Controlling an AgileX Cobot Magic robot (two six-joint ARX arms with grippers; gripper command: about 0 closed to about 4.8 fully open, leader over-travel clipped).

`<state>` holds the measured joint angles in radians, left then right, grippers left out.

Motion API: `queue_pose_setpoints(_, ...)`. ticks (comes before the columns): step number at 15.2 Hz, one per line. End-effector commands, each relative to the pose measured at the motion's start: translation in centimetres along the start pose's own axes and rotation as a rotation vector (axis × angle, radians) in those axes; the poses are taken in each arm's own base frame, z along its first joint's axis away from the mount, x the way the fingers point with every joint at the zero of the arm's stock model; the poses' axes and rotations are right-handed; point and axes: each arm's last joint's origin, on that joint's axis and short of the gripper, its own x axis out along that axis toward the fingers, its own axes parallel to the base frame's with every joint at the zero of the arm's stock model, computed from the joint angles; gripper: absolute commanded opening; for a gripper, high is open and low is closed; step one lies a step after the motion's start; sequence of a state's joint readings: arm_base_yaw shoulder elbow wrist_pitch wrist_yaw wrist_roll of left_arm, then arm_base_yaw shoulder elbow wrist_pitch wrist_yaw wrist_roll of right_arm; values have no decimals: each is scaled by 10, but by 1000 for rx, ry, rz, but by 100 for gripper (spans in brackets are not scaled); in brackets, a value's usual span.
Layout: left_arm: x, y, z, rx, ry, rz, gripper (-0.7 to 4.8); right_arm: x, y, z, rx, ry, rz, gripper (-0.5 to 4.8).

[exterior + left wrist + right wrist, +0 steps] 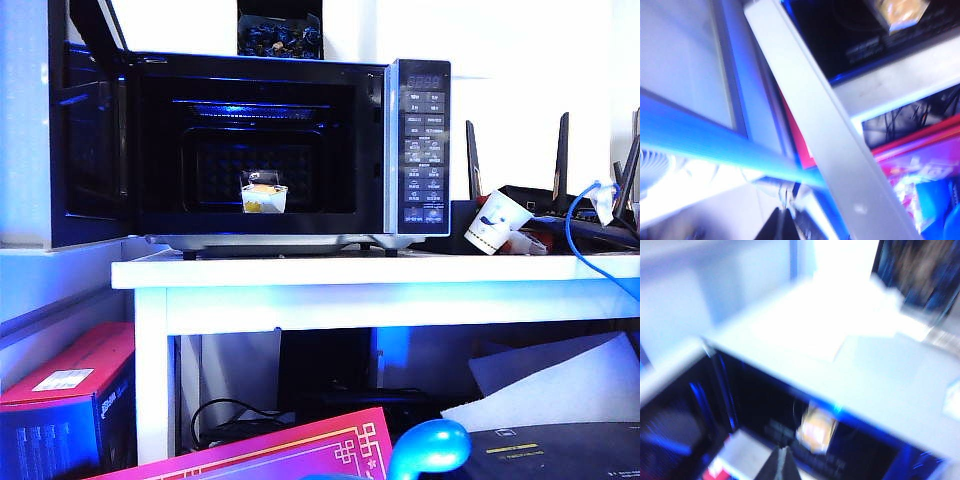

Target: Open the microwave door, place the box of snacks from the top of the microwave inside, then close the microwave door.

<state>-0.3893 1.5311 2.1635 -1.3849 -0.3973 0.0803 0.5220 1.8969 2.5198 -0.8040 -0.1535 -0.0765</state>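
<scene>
Foreground of exterior view: red carton [70, 385] under the desk [400, 270], neither arm visible. Microwave door [85, 150] swung fully open at left. Box of snacks [264, 195] sits inside the microwave [420, 140], mid-cavity. Left gripper [781, 225] clenched, empty, near the door's silver edge; right gripper [781, 464] clenched, empty, above the opening. Remaining step: closing. Push the door's outer face broadly, sweeping rightward until latched.

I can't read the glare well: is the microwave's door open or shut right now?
Open. The microwave door is swung out to the left, so the dark cavity shows, with the box of snacks sitting inside the microwave.
</scene>
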Motion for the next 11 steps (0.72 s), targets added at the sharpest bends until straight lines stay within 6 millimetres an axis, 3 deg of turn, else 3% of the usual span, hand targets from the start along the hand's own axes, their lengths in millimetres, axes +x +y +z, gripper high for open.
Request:
queue_pose_setpoints(1,18,-7,1,26,84,4,-6,-45,6,23,-17,-88,-5,-5)
queue_pose_setpoints(5,42,-17,6,49,139,-2,-6,-81,10,39,-32,-182,-12,-5)
queue_pose_setpoints(11,70,-34,13,50,157,-181,-6,-95,11,45,-36,-214,-19,-5)
